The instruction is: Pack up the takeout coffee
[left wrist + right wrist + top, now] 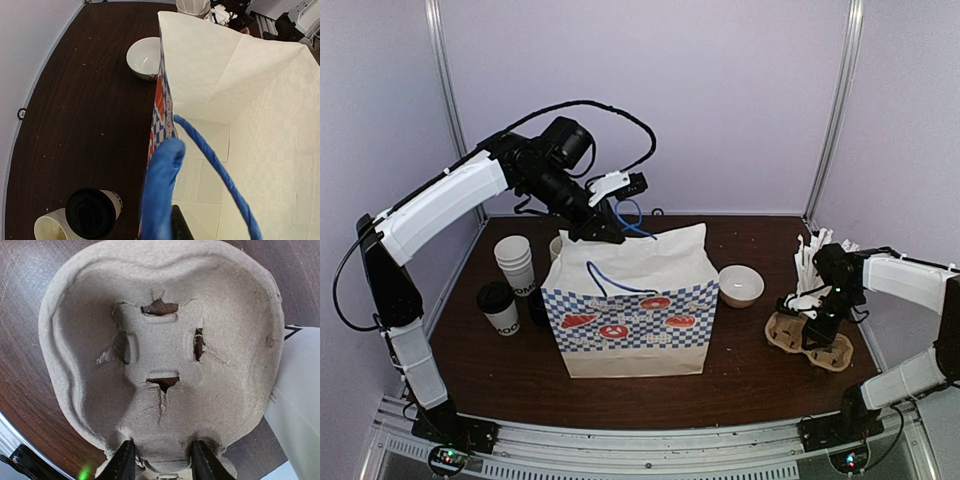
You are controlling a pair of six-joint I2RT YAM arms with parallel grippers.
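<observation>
The takeout coffee (498,305) is a white paper cup with a black lid, upright on the table left of the paper bag (630,300); it also shows in the left wrist view (92,212). My left gripper (610,225) is above the bag's back rim, shut on the bag's blue handle (162,190), with the bag's open white inside (250,125) below it. My right gripper (817,322) is down on the brown cardboard cup carrier (808,342), its two black fingers (122,462) at the carrier's narrow middle.
A stack of open white cups (515,262) stands behind the coffee. A white bowl (740,285) sits right of the bag and shows in the left wrist view (145,57). White paper items (812,265) stand behind the carrier. The walls are close on both sides.
</observation>
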